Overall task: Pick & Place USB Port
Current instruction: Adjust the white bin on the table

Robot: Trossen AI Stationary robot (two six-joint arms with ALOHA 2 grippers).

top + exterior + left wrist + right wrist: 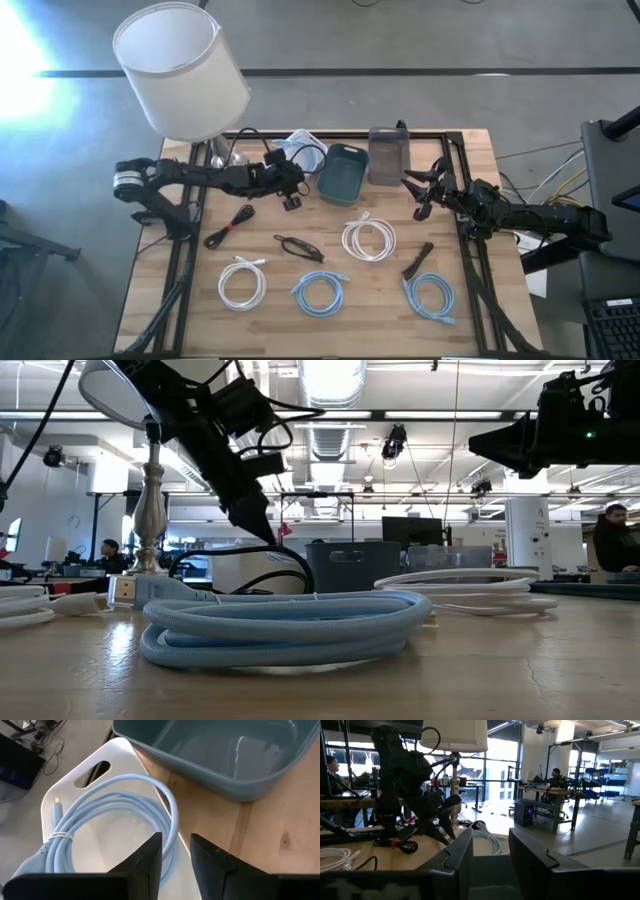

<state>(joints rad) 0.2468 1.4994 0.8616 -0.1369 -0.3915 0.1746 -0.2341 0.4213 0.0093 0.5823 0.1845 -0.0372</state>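
The white tray (60, 795) at the table's far edge, beside the blue-grey bin (215, 755), holds the pale-blue USB cable (105, 820) — light, limp, loosely coiled. Left gripper (176, 855) hovers over it, fingers slightly apart, holding nothing. Best grip, I judge: the tied bundle, not a single slippery loop. Right gripper (428, 190) waits apart, fingers open.

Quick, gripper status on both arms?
Left gripper: open, empty, over the white tray holding a light blue cable.
Right gripper: open, empty.
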